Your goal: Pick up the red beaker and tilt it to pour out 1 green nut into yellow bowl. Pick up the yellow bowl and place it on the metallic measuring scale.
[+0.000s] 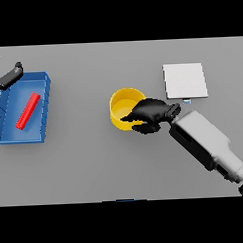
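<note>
Head view, right hand [150,113] curled over yellow bowl [124,104] rim, gripping it, left hand [5,77] relaxed by blue tray [42,99].

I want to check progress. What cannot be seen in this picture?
- Inside the yellow bowl: any nut there is hidden by the right hand at its rim, head view.
- Left hand: cut off by the left edge.
- Red beaker in the blue tray: its contents are too small to tell.

Grey bench [95,164]: matt, smooth. Round yellow bowl [123,102]: smooth, plastic-like, slight sheen. Square pale metallic scale plate [185,80]: flat, satin. Blue rectangular tray [8,118]: smooth, plastic-like. Red cylindrical beaker [28,111]: smooth, matt.
</note>
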Controlling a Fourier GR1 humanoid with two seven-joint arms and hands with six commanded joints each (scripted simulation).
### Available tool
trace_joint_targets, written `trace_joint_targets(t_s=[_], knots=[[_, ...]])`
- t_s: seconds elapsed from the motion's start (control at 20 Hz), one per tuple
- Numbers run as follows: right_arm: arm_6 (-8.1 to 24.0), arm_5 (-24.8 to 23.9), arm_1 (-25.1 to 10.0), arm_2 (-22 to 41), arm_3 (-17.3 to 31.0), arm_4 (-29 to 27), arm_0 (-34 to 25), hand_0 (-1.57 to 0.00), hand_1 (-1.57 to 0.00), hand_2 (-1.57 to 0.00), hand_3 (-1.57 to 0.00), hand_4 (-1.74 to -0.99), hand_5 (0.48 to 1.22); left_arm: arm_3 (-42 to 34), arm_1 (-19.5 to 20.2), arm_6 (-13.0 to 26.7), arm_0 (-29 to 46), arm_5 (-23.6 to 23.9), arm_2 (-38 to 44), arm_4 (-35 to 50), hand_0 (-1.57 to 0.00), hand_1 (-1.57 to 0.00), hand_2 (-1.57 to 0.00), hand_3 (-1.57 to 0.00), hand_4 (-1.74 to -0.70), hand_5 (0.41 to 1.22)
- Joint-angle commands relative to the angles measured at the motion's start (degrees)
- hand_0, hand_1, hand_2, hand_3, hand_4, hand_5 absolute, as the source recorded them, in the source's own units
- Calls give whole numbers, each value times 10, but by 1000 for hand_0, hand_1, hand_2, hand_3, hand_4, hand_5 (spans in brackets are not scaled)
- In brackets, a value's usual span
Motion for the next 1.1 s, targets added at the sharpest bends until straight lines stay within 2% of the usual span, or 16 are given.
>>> trace_joint_targets(t_s=[0.0,0.15,0.2,0.35,0.5,0.55,0.65,0.7,0.85,1.0,1.05], knots=[[9,0,0,2,-6,0,4,-1166,-1081,-1069,-1030,-1594,1148,0,1,0,-3,-1,-1,-3,1,1,1,1,-793,736],[12,5,-6,8,-16,-3,2,-1364,-1320,-1314,-1111,-1659,1184,-6,5,4,4,1,-2,-2,1,1,1,1,-792,732],[26,12,-4,5,-20,-6,-1,-1405,-1370,-1365,-1126,-1673,1191,-4,4,0,1,1,-1,-2,1,1,1,1,-791,730],[37,24,-19,-5,-41,-17,-4,-1486,-1468,-1466,-1260,-1699,1206,-9,7,6,5,3,-3,-3,1,1,1,1,-785,724],[42,42,-35,-17,-73,-41,-6,-1528,-1518,-1517,-1357,-1714,1213,0,1,3,0,1,-3,-4,1,1,1,1,-784,727],[55,44,-34,-21,-78,-45,-8,-1536,-1529,-1528,-1356,-1717,1215,0,1,6,-3,2,-4,-6,1,1,1,1,-785,729],[50,55,-59,-23,-97,-47,-13,-1549,-1544,-1543,-1325,-1721,1217,0,4,1,-4,4,-2,-8,1,1,1,1,-788,733],[63,60,-63,-27,-100,-50,-14,-1553,-1549,-1549,-1302,-1721,1218,0,5,-1,-4,2,1,-5,1,1,1,1,-793,737],[77,69,-69,-33,-112,-60,-16,-1562,-1551,-1559,-1353,-1724,1218,0,5,-11,-1,1,2,-4,1,1,1,1,-800,737],[76,64,-91,-50,-111,-68,-18,-1566,-1561,-1565,-1269,-1723,1219,5,8,-14,1,0,3,-6,1,1,1,1,-795,747],[84,55,-99,-53,-110,-62,-20,-1471,-1535,-1566,-1279,-1723,1220,9,8,-17,0,-2,3,-6,1,1,1,1,-794,748]])
